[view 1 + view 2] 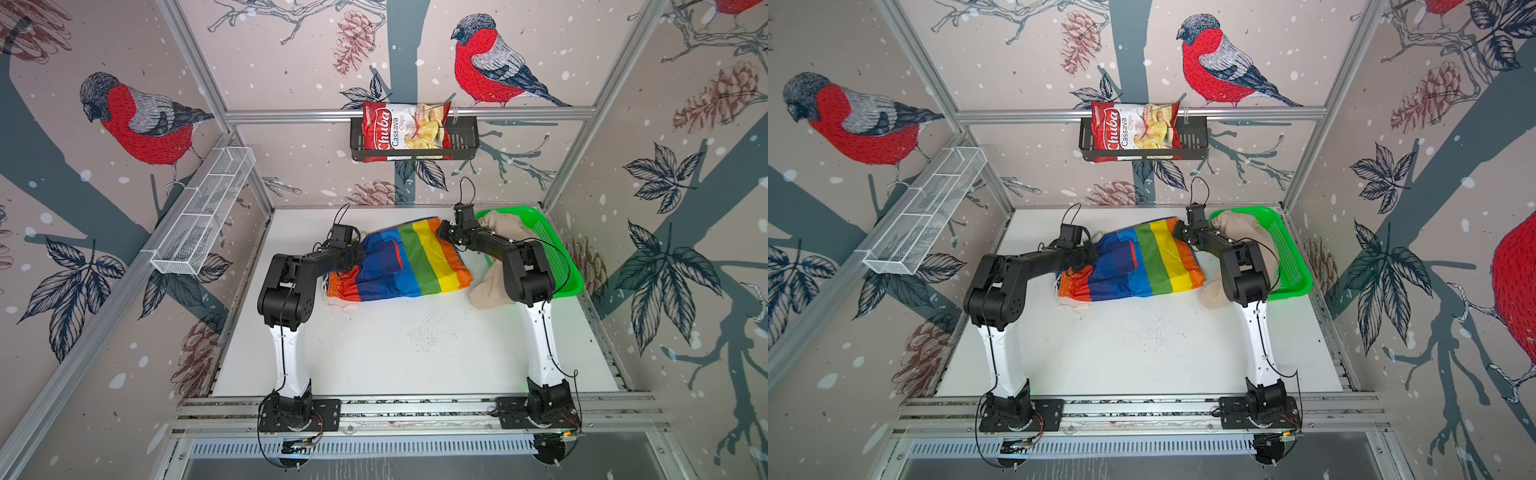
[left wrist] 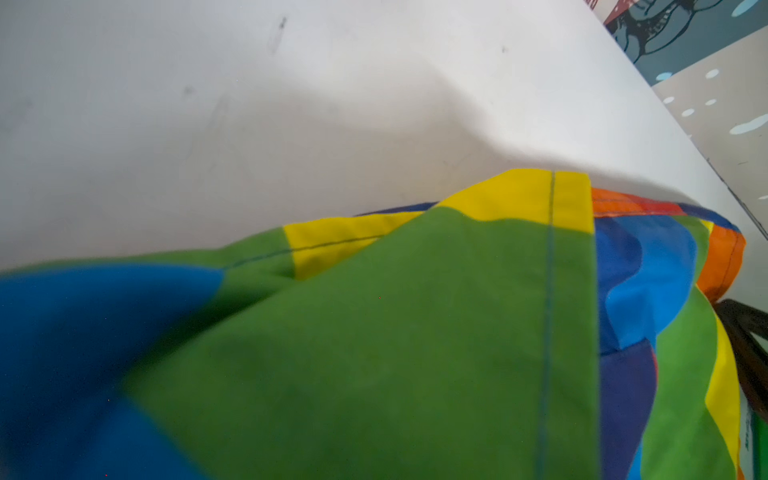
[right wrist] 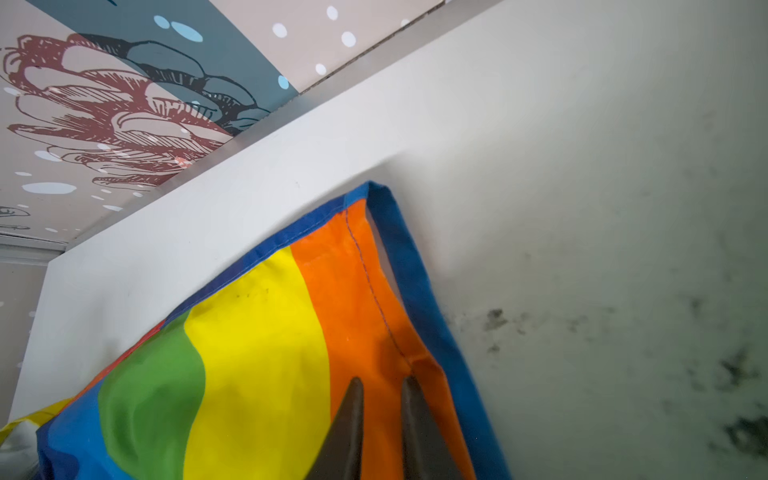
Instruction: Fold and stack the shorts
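The rainbow-striped shorts [image 1: 415,262] [image 1: 1142,262] lie spread on the white table [image 1: 415,353], partly folded on their left side. My left gripper [image 1: 355,254] [image 1: 1086,257] is at their left edge. In the left wrist view green and blue fabric [image 2: 415,332] fills the lower part of the picture and hides the jaws. My right gripper [image 3: 383,380] [image 1: 441,232] is part open at the orange hem at the shorts' far right corner [image 3: 249,332]. The beige shorts [image 1: 494,282] [image 1: 1237,226] hang over the rim of the green basket [image 1: 561,266] [image 1: 1291,257], partly behind my right arm.
A black wall basket [image 1: 465,141] on the back wall holds a chips bag [image 1: 405,133]. A white wire shelf [image 1: 203,212] runs along the left wall. White drawstrings [image 1: 336,307] trail from the shorts' near left corner.
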`<state>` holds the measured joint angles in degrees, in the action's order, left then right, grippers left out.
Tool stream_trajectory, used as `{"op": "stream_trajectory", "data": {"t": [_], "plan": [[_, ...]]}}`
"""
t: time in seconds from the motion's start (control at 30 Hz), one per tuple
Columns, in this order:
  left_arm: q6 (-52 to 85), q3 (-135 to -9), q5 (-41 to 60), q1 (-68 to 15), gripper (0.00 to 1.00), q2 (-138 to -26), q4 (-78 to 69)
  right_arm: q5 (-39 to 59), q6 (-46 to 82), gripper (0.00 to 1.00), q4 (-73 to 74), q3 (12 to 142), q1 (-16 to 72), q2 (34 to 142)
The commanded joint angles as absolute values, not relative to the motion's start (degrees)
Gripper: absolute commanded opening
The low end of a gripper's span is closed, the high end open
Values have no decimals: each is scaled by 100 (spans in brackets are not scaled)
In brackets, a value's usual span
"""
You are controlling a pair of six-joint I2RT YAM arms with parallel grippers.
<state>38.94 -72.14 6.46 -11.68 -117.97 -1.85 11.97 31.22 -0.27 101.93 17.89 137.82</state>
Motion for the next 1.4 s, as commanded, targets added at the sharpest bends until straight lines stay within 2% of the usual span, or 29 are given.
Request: {"op": "stream_trajectory", "data": {"t": [0.0,0.07,0.1,0.27,0.33,0.37,0.47,0.63,0.7,0.93,1.1,1.33,1.37], "plan": [[3894,-7276,898,-1210,12,-11598,-97,996,2841,20,-197,10079,1819,13164],[3902,-7308,906,-1277,12,-11266,6,703,2672,22,-190,9807,1950,12613],[3904,-7323,879,-1307,16,-11004,106,431,2553,23,-200,9669,2054,12324],[3841,-7048,614,-1389,45,-9584,424,-1484,1285,23,-128,8979,3297,11038],[3821,-6783,284,-1371,59,-8952,682,-2317,634,26,17,8714,4006,10763],[3915,-6596,66,-1348,63,-8683,807,-2608,386,31,122,8585,4304,10683],[4052,-5786,-356,-1138,74,-7743,1015,-3140,-252,54,503,8229,5167,10604],[4066,-4333,-388,-511,92,-6290,1117,-2831,-512,90,570,8303,6132,11093],[4028,-4044,-288,-305,97,-5992,1278,-2780,-492,99,424,8575,6392,11460],[4095,-3321,639,380,98,-5827,1133,-2426,-502,99,342,9303,6965,12539],[4278,-2943,1190,734,98,-6054,671,-2019,-337,99,225,9773,6965,13141],[4796,-2533,1643,765,98,-6374,-98,-1579,25,99,30,10325,6746,13848],[4839,-2506,1686,766,98,-6443,-193,-1520,111,97,1,10390,6694,13923]]}}
